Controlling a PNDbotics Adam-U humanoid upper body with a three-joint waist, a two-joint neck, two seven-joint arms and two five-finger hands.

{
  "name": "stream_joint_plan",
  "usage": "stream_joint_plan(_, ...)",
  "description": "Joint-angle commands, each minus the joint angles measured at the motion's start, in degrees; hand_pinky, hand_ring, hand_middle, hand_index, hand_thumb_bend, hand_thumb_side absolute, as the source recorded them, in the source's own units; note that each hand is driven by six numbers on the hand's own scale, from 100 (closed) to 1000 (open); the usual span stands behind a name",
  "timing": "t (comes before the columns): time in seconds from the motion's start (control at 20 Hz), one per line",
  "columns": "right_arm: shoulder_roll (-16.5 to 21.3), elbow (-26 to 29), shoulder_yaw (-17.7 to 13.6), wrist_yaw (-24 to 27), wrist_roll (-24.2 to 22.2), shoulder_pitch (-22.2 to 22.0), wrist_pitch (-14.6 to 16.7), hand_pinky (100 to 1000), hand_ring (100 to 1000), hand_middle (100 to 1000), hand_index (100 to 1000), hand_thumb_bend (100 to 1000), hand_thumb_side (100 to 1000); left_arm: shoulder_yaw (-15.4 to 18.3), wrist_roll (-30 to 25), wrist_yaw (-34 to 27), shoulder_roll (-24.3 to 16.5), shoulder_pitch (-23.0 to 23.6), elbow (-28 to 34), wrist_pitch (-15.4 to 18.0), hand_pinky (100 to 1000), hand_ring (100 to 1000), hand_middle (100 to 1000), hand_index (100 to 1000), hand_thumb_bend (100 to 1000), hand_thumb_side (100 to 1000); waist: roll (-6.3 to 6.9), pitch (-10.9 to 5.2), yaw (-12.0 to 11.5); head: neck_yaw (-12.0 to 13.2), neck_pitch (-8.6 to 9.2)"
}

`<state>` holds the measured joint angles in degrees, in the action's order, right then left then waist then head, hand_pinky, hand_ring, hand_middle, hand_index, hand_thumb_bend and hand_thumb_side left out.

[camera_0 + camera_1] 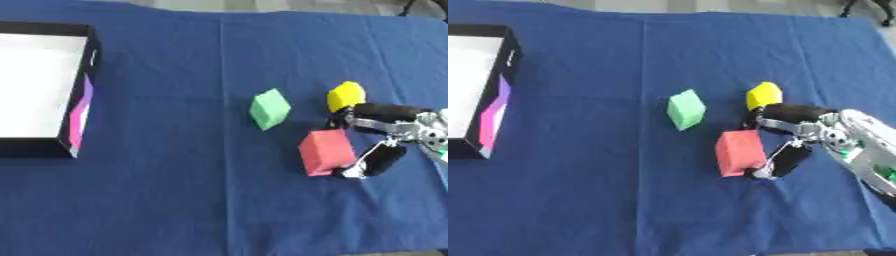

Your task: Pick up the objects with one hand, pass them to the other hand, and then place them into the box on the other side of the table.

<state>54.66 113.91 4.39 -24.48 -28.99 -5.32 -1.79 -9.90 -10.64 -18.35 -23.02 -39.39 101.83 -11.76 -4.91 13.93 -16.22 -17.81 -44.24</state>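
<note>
Box (79,120) cut off at the left edge

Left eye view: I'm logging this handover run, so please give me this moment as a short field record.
surface: blue cloth
box: black walls, white inside, far left
green block: mid-table, apart from the others
yellow block: right of the green one
red block: nearest the robot of the three
right hand: fingers spread either side of the red block's right end, not closed on it
left hand: not in view
</note>
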Motion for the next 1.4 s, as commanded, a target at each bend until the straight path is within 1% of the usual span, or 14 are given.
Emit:
stream_joint_plan(0.05, 1.1, 0.7, -0.5, 2.4, 0.6, 0.4, -0.9, 748, 711, 570, 651, 300, 151, 0.4, -0.5, 0.2, -0.3, -0.7, 1.0, 0.7, 1000, 1000, 873, 695, 100, 641, 0.18, -0.34, 0.2, 0.2, 0.12)
stream_joint_plan(0.15, 1.2, 0.7, -0.5, 3.4, 1.0, 0.5, -1.2, 747, 704, 557, 636, 293, 130, 0.5, -0.7, 0.0, -0.2, -0.5, 0.6, 1.3, 1000, 1000, 882, 700, 100, 646, 0.15, -0.53, 0.2, 0.1, 0.12)
stream_joint_plan(0.2, 1.3, 0.7, -0.6, 3.7, 1.0, 0.4, -1.2, 745, 695, 543, 624, 282, 101, 0.5, -0.8, -0.2, -0.2, -0.4, 0.4, 1.5, 1000, 1000, 904, 714, 100, 646, 0.14, -0.64, 0.3, 0.1, 0.12)
stream_joint_plan(0.3, 1.4, 0.7, -0.8, 4.3, 1.2, 0.3, -1.2, 740, 689, 536, 617, 255, 100, 0.4, -1.0, -0.7, -0.3, -0.3, 0.0, 1.6, 1000, 1000, 928, 721, 100, 651, 0.2, -0.83, 0.3, 0.2, 0.12)
stream_joint_plan(0.45, 1.5, 0.7, -1.3, 6.1, 1.9, 0.3, -1.2, 729, 680, 529, 607, 217, 100, 0.4, -1.4, -1.5, -0.3, -0.3, -0.2, 1.6, 1000, 1000, 935, 721, 100, 637, 0.35, -1.12, 0.4, 0.2, 0.12)
stream_joint_plan(0.5, 1.6, 0.7, -1.5, 6.8, 2.3, 0.4, -1.2, 728, 679, 528, 607, 217, 100, 0.4, -1.4, -1.9, -0.3, -0.2, -0.4, 1.5, 1000, 1000, 935, 721, 100, 635, 0.39, -1.22, 0.5, 0.2, 0.12)
stream_joint_plan(0.55, 1.6, 0.7, -1.7, 7.5, 2.6, 0.4, -1.1, 720, 676, 529, 608, 186, 100, 0.5, -1.4, -2.2, -0.4, -0.1, -0.5, 1.4, 1000, 1000, 936, 722, 100, 631, 0.44, -1.33, 0.5, 0.2, 0.12)
stream_joint_plan(0.6, 1.6, 0.7, -2.0, 8.7, 3.1, 0.6, -0.9, 719, 676, 529, 608, 182, 100, 0.5, -1.5, -2.3, -0.4, -0.1, -0.5, 1.4, 1000, 1000, 936, 722, 100, 631, 0.49, -1.48, 0.7, 0.2, 0.12)
stream_joint_plan(0.75, 1.7, 0.7, -3.7, 14.4, 6.1, 1.6, -0.4, 699, 664, 532, 610, 100, 100, 0.4, -1.6, -2.3, -0.6, 0.1, -0.3, 1.5, 1000, 1000, 940, 724, 100, 609, 0.7, -1.97, 1.1, 0.4, 0.12)
stream_joint_plan(0.85, 1.9, 0.7, -4.6, 19.2, 8.1, 2.8, 0.0, 695, 659, 535, 613, 100, 100, 0.4, -2.0, -2.4, -0.6, 0.1, 0.0, 1.5, 1000, 1000, 940, 720, 100, 599, 0.9, -2.31, 1.2, 0.5, 0.12)
stream_joint_plan(1.0, 2.1, 0.7, -5.9, 25.9, 10.4, 4.7, 0.3, 693, 654, 541, 619, 100, 100, 0.4, -2.1, -3.0, -0.5, -0.1, 0.1, 1.6, 1000, 992, 930, 716, 100, 610, 1.26, -2.81, 1.4, 0.5, 0.12)
stream_joint_plan(1.15, 2.2, 0.7, -6.8, 31.7, 13.0, 6.9, 0.0, 681, 649, 545, 623, 100, 100, 0.2, -2.0, -4.2, -0.5, -0.7, 0.5, 2.0, 1000, 988, 921, 715, 100, 607, 1.61, -3.32, 1.5, 0.4, 0.12)
stream_joint_plan(1.3, 2.1, 0.7, -7.0, 35.3, 16.1, 9.1, -0.5, 676, 646, 548, 626, 100, 100, 0.0, -1.5, -5.1, -0.4, -1.9, 1.0, 2.7, 1000, 979, 911, 714, 100, 592, 1.94, -3.82, 1.6, 0.3, 0.12)
stream_joint_plan(1.4, 1.8, 0.7, -6.6, 36.9, 18.4, 10.4, -0.9, 675, 647, 550, 629, 100, 100, -0.1, -0.7, -5.4, -0.3, -3.0, 1.4, 3.3, 1000, 978, 910, 714, 100, 584, 2.11, -4.14, 1.6, 0.1, 0.12)
